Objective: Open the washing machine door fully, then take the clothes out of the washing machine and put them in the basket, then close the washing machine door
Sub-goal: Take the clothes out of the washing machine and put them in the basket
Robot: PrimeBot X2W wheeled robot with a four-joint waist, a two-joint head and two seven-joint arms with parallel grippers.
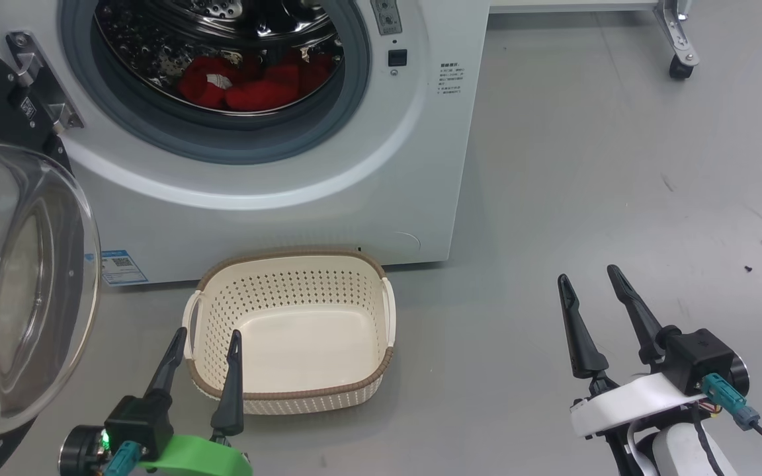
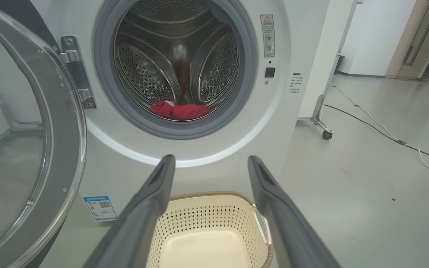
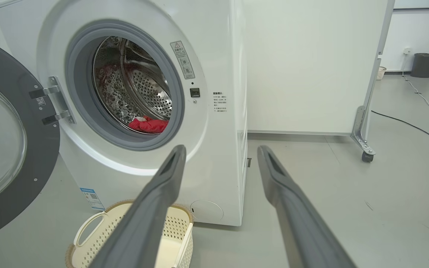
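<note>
Left claw (image 1: 208, 332) and right claw (image 1: 587, 273) are hanging wide open, empty. I'm counting one basket (image 1: 301, 291), one washing machine (image 1: 328, 198), one clothes bundle (image 1: 255, 92) inside.

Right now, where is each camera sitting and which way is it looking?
Head: high up, looking down on the basket and washer; left jaws and right jaws show, open.
Left wrist: low, facing the drum straight on; own jaws at bottom.
Right wrist: low, facing the washer obliquely; own jaws at bottom.
Shared: all see the clothes and open door.
</note>
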